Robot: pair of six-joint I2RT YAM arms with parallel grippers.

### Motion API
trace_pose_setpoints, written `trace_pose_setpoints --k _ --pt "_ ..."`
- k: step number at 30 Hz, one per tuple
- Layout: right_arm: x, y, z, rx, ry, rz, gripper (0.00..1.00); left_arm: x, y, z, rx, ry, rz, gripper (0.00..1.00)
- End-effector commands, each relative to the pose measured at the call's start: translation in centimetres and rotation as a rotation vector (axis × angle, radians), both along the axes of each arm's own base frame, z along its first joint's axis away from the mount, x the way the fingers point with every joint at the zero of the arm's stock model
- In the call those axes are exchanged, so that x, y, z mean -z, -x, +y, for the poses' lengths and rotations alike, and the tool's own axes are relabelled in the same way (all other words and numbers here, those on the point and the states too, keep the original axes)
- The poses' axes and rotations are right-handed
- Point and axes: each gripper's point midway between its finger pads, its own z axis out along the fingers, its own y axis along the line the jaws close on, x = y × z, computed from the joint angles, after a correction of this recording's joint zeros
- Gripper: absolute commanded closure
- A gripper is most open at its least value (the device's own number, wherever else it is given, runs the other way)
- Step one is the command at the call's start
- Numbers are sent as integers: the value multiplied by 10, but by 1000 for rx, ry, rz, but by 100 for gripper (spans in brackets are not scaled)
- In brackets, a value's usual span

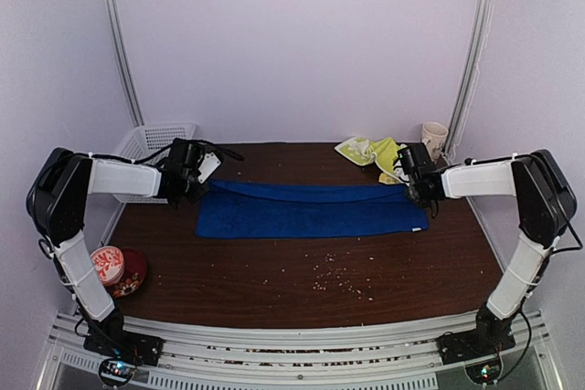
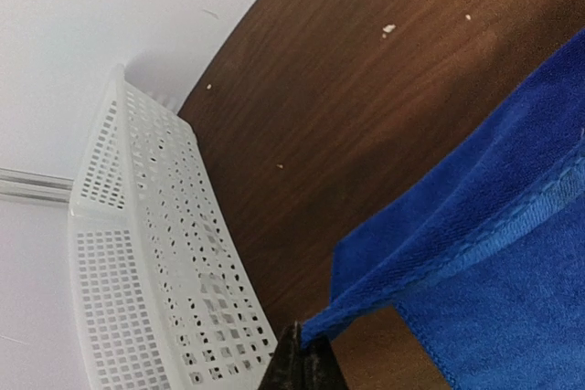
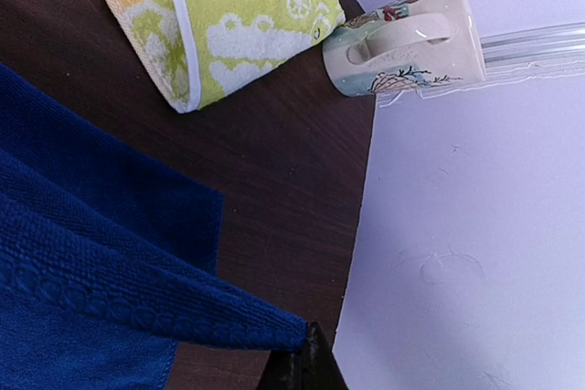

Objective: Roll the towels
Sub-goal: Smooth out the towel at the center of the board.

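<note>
The royal-blue towel [image 1: 311, 210] lies spread across the middle of the brown table as a long folded band. My left gripper [image 1: 194, 191] is shut on its far left corner [image 2: 366, 303], lifted a little off the table. My right gripper [image 1: 422, 191] is shut on its far right corner [image 3: 228, 321], also lifted. The yellow-green towel [image 1: 373, 151] with white pattern lies crumpled at the back right, beyond my right gripper; it also shows in the right wrist view [image 3: 233, 15].
A white perforated basket [image 1: 151, 148] stands at the back left, close to my left gripper [image 2: 303, 353]. A patterned mug [image 1: 434, 140] stands at the back right corner. A red-and-white cup [image 1: 108, 265] on a red dish sits front left. Crumbs [image 1: 338, 276] dot the table front.
</note>
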Motion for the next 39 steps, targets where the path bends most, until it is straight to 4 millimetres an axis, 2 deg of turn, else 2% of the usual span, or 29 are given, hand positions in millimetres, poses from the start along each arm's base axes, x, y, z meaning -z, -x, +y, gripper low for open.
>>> trace_pose_setpoints --k 1,12,22,27,39 --pt "-8 8 -3 4 -37 -19 100 -5 14 -8 16 34 11 100" --pt "17 24 4 -21 -31 50 100 -1 33 -12 35 41 55 100" --pt "28 35 0 12 -2 80 100 8 49 -11 38 18 59 100" --pt "24 42 -2 26 -18 59 100 3 54 -8 23 30 39 100" --pt "29 60 2 26 -12 81 100 7 68 -12 45 31 51 100"
